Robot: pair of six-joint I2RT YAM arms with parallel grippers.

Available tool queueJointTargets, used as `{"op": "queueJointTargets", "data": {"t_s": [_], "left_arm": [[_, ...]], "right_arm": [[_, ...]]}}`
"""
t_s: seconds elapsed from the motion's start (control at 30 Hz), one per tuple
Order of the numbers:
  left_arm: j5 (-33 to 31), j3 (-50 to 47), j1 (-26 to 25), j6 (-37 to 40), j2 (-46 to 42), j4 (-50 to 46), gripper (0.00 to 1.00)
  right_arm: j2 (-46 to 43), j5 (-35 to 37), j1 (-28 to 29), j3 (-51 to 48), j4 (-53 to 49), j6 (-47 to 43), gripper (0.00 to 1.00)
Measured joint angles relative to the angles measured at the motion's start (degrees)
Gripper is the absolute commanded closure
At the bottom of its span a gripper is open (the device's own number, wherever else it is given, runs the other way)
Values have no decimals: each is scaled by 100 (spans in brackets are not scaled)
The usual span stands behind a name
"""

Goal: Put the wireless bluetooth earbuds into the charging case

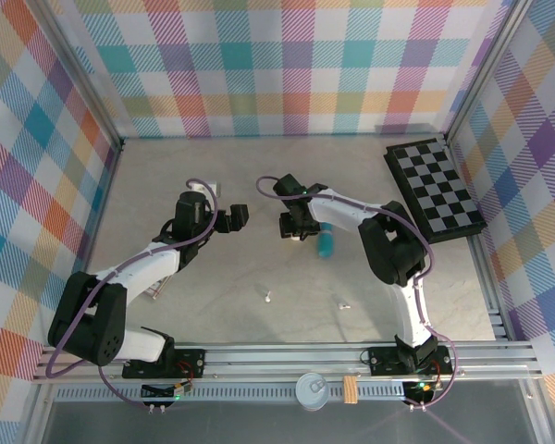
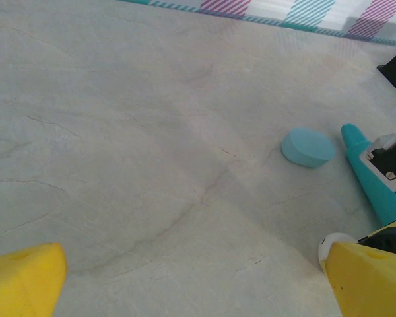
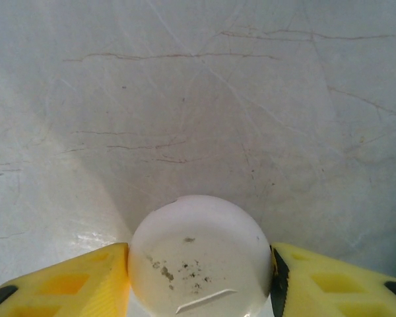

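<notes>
Top view: a tiny earbud [image 1: 269,297] and a second earbud [image 1: 342,302] lie loose near the surface's [image 1: 259,166] near edge.

Left wrist: the left pincer [image 2: 191,281] gapes wide over bare surface. Beyond it sits a light blue case [image 2: 308,146], near a teal stick [image 2: 376,188].

Right wrist: the right pincer [image 3: 199,264] clamps a white case [image 3: 198,234] from both sides. I judge nothing is loaded yet, so every insertion remains.

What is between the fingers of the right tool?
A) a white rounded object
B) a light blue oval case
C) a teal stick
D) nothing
A: in the right wrist view, a white rounded object sits between the yellow fingers of the right tool, touching both.
</notes>
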Motion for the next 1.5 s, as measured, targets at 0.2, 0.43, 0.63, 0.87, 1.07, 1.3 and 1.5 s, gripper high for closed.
{"op": "queueJointTargets", "data": {"t_s": [0.2, 0.43, 0.63, 0.87, 1.07, 1.3, 1.5], "left_arm": [[17, 0, 7, -63, -4, -66, 0], [284, 343, 208, -319, -354, -1169, 1], [918, 1475, 494, -584, -627, -2826, 8], [2179, 2332, 514, -638, -369, -4520, 25], [3300, 2350, 374, -828, -13, -4988, 29], [4105, 2212, -140, -1200, 70, -4725, 35], [4291, 2162, -345, -1285, 328, -4542, 45]], "right_arm": [[-55, -94, 0, -98, 177, -323, 50], [-868, -516, 0, -1099, 846, -1853, 51], [-2004, -1233, 42, -1847, 1434, -3578, 51], [-2557, -1486, 452, -2070, 1729, -5045, 51], [-2874, -1714, 776, -2146, 1784, -5536, 53], [-3167, -2048, 820, -2166, 1834, -5611, 53], [-3169, -2319, 820, -2286, 1985, -5547, 53]]}}
